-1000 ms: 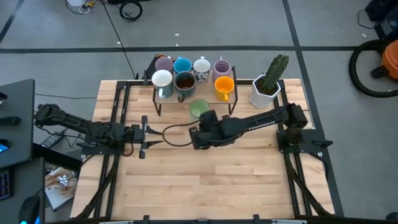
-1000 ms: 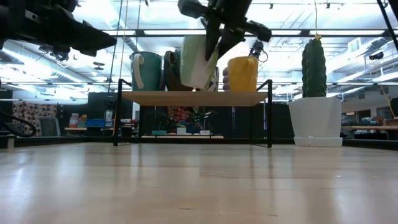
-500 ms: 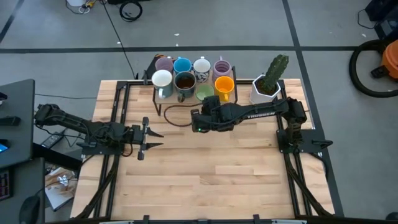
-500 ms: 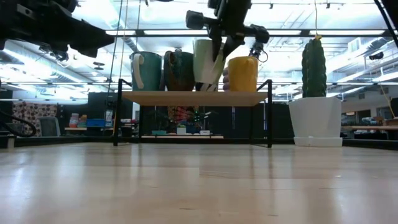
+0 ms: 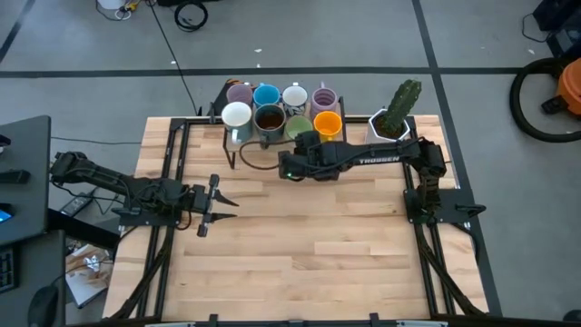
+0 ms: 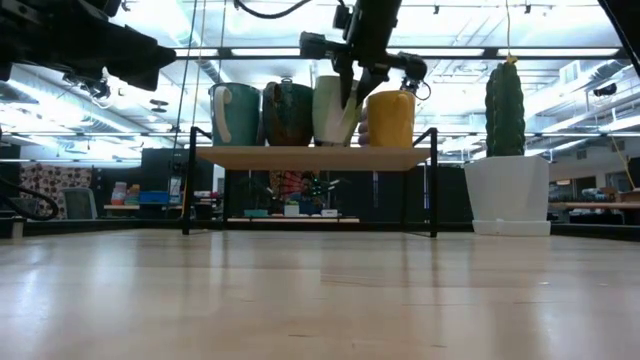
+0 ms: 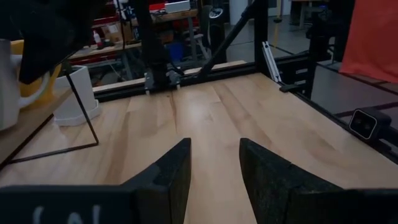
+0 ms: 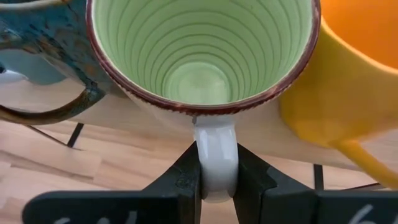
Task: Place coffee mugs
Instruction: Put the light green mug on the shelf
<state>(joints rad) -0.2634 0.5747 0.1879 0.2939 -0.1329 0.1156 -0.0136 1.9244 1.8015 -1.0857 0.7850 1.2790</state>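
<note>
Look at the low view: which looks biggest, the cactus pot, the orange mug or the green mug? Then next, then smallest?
1. Cactus pot, clearly biggest.
2. Green mug and orange mug look about alike, so I won't rank them.

This is a robotics lab or workshop. A light wooden table (image 5: 300, 245) stands on a grey concrete floor (image 5: 363, 36) marked with dark lines, cables (image 5: 186, 14) lying on it far behind. Beyond the table, rows of ceiling strip lights (image 6: 480, 50) run over distant workbenches (image 6: 140, 205). A desk (image 5: 23, 173) sits on the left.
</note>
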